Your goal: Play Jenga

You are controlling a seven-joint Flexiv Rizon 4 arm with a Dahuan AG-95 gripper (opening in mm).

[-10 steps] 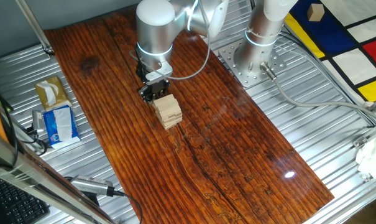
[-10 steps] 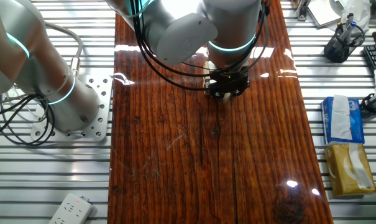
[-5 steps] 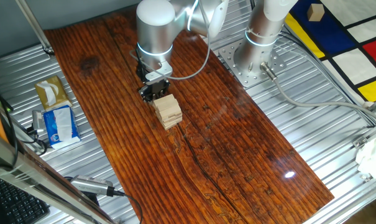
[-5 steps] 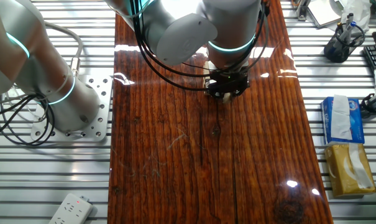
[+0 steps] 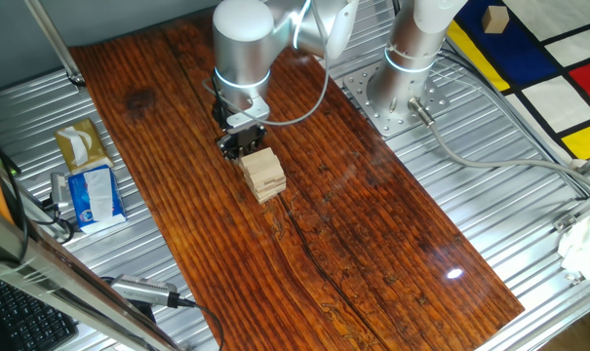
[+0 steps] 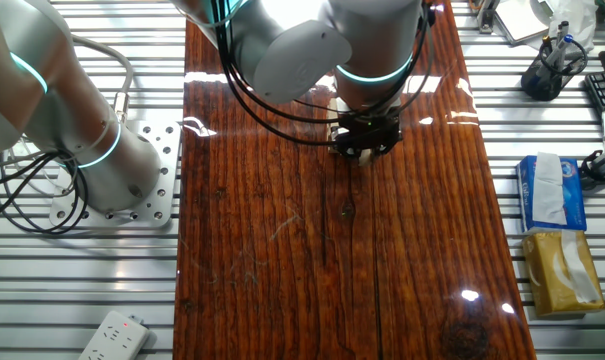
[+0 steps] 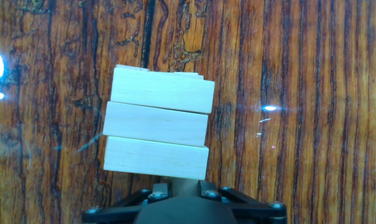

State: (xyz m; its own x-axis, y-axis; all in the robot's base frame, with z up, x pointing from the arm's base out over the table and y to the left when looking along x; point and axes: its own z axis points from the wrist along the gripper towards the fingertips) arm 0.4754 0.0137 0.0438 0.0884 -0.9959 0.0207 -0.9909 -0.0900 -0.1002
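One Jenga tower [image 5: 262,174] stands on the dark wooden table [image 5: 373,224], its top layer showing three pale blocks [image 7: 156,124] side by side in the hand view. The single gripper [image 5: 242,142] sits just beside the tower; whether its jaws are spread or closed cannot be told. At the table's edge lie two tissue packets [image 6: 554,230].

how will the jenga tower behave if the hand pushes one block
The Jenga tower is loose stacked blocks, already slightly offset from above, so layers would likely slide. Small and narrow, it may topple. The glossy table might let it skid.
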